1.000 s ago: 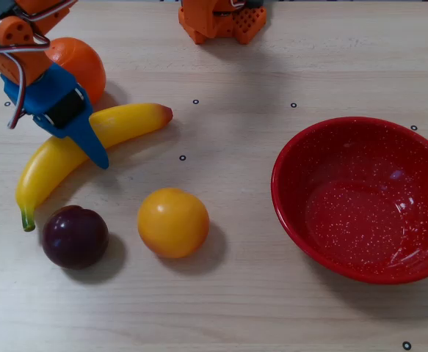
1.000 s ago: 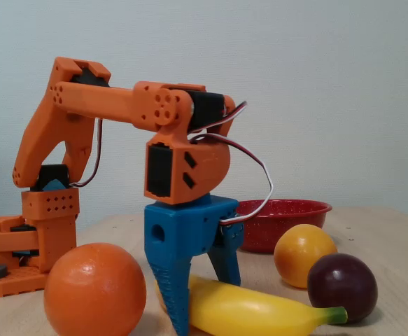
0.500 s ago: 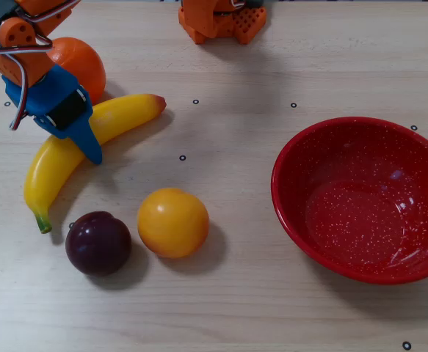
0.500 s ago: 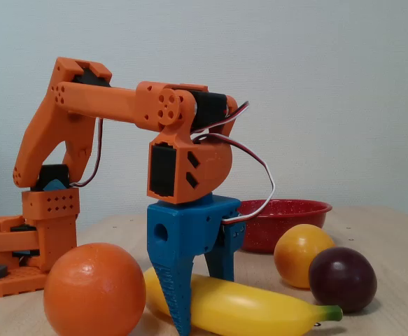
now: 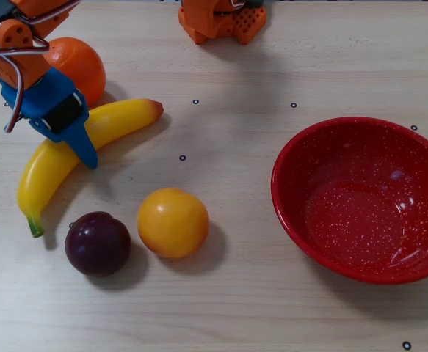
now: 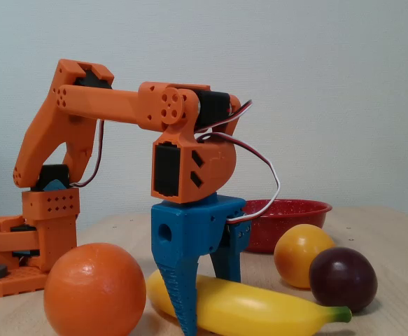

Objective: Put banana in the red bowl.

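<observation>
gripper (image 6: 205, 308) is down over the banana (image 5: 81, 147), blue fingers apart and straddling its middle, one each side. not clamped yet as far as the fixed view shows. since a second ago the banana has swung round under the fingers: green stem end moved, and the dark plum (image 5: 98, 243) got nudged right, now just beside the yellow-orange ball fruit (image 5: 173, 222). so contact is pushing the banana, not gripping it; i'd say the close needs to come now, before it rolls more. banana is on the worktop (image 5: 258, 66) at left of the overhead view, near the orange (image 5: 78, 64); red bowl (image 5: 294, 213) well apart at right, empty. banana is glossy, curved plastic, slippery. bowl is glossy red with white speckles.
</observation>
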Controlling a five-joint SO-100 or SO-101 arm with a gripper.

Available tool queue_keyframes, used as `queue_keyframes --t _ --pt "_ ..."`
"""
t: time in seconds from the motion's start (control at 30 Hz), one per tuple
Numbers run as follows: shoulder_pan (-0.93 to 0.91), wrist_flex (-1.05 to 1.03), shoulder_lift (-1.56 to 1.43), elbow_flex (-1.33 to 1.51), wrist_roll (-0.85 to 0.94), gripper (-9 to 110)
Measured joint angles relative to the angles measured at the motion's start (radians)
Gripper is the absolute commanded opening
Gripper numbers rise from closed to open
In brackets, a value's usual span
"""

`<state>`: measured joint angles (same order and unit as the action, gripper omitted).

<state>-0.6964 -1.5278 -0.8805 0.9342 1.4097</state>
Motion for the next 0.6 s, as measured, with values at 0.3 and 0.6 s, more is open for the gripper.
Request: queue_keyframes --t 0.3,0.6 --pt "0.0 -0.025 0.002 -0.011 -0.02 0" --pt "0.0 -0.06 0.002 -0.011 -0.064 0"
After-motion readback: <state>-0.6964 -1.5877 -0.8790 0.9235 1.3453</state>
